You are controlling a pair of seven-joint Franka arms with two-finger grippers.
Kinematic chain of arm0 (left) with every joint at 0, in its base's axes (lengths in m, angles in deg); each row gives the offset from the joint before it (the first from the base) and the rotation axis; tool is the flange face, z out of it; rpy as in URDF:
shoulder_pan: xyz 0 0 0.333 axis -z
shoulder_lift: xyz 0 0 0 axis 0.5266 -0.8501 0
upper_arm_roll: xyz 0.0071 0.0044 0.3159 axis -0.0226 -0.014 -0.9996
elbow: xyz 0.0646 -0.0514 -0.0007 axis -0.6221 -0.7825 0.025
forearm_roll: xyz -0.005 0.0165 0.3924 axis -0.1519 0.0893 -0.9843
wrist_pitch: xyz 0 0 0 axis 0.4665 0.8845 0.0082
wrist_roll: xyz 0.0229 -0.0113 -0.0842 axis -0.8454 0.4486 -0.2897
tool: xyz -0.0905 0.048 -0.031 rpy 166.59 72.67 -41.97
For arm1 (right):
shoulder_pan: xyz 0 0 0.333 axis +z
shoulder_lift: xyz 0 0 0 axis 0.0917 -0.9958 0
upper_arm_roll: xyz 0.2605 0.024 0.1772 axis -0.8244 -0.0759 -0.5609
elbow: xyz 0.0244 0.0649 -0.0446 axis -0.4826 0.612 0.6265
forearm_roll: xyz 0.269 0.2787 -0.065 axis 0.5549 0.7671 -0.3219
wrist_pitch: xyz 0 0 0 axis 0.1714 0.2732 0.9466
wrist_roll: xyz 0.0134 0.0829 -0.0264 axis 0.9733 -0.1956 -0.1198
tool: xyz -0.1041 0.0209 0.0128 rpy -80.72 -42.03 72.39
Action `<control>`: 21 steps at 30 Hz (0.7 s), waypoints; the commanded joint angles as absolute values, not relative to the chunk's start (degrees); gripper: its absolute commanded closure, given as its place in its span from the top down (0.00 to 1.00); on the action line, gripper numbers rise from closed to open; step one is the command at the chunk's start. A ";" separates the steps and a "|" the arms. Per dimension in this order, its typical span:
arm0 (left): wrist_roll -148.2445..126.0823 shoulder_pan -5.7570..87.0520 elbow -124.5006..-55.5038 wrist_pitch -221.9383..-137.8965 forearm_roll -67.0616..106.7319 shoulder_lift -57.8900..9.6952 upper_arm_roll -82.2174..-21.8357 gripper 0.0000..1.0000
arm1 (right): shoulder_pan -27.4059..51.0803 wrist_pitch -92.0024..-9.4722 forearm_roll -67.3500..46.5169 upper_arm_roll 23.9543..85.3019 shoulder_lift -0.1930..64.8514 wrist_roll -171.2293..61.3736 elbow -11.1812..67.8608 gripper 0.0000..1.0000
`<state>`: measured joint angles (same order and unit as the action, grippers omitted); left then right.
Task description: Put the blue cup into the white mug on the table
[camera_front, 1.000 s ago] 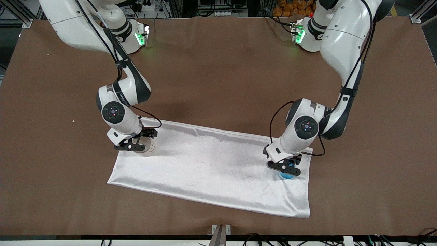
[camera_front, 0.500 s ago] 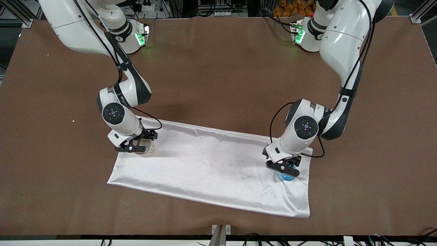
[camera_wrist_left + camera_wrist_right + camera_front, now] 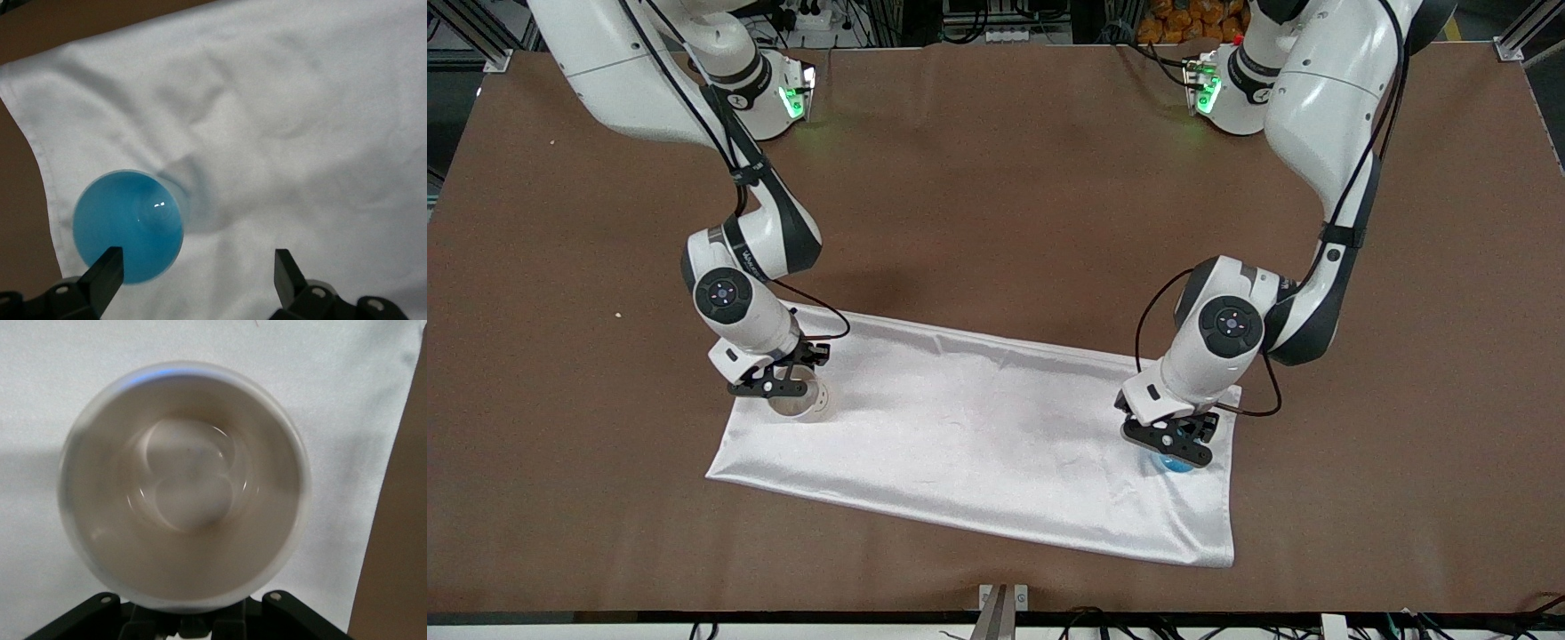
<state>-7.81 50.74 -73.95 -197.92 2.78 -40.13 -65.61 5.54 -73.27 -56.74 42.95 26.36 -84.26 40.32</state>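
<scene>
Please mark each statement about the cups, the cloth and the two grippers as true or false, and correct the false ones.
1. The blue cup stands on the white cloth. True.
2. The blue cup is already inside the white mug. False: the mug is empty, and the cup stands apart from it, toward the left arm's end of the cloth.
3. The left gripper is over the blue cup with its fingers open. True.
4. The white mug lies on its side. False: it stands upright, mouth up, below the right gripper.
5. The white mug stands on the bare table. False: it stands on the white cloth, near its corner.
</scene>
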 commanded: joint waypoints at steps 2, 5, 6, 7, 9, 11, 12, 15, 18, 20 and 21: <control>-3.41 50.76 -73.00 -197.93 1.35 -41.10 -65.87 1.00 | 4.76 -73.81 -58.07 42.41 26.09 -84.22 40.15 0.00; -2.00 50.67 -72.12 -198.46 1.35 -42.68 -65.87 1.00 | 4.85 -73.63 -57.99 42.41 26.17 -84.39 40.15 0.00; -1.91 50.67 -72.03 -198.81 1.35 -43.12 -65.87 1.00 | 4.93 -73.46 -57.99 42.41 26.26 -84.74 40.15 0.00; -1.82 50.67 -71.94 -199.33 1.35 -43.39 -65.87 1.00 | 5.02 -73.20 -57.90 42.32 26.35 -85.09 40.06 0.00; -1.73 50.76 -71.94 -200.12 1.35 -43.83 -65.87 1.00 | 5.37 -72.93 -57.55 42.32 26.79 -85.36 40.06 0.00; -1.21 50.67 -71.94 -200.30 1.35 -43.91 -65.87 1.00 | 5.55 -72.41 -57.46 42.15 27.05 -86.41 40.06 0.00; -0.59 50.67 -71.94 -200.48 1.35 -44.09 -65.87 1.00 | 5.64 -72.14 -57.46 41.97 27.14 -87.20 39.97 0.00; 1.78 50.49 -71.94 -200.74 1.35 -44.53 -65.87 1.00 | 6.34 -71.88 -57.46 41.53 27.14 -89.13 39.53 0.00; 3.19 50.32 -72.03 -201.18 1.35 -44.53 -65.87 0.88 | 6.95 -70.74 -57.46 40.57 27.23 -92.12 38.66 0.00; 3.28 50.32 -72.12 -201.62 1.35 -44.71 -65.87 0.77 | 7.04 -69.33 -57.46 39.52 27.58 -93.79 37.87 0.00; 3.28 50.32 -72.12 -201.80 1.35 -44.88 -65.87 0.71 | 7.04 -68.54 -57.46 38.90 27.84 -94.41 37.60 0.00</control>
<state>1.79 50.52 -73.43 -200.83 2.63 -43.88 -65.87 6.53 -72.17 -56.74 41.18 26.45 -89.60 39.25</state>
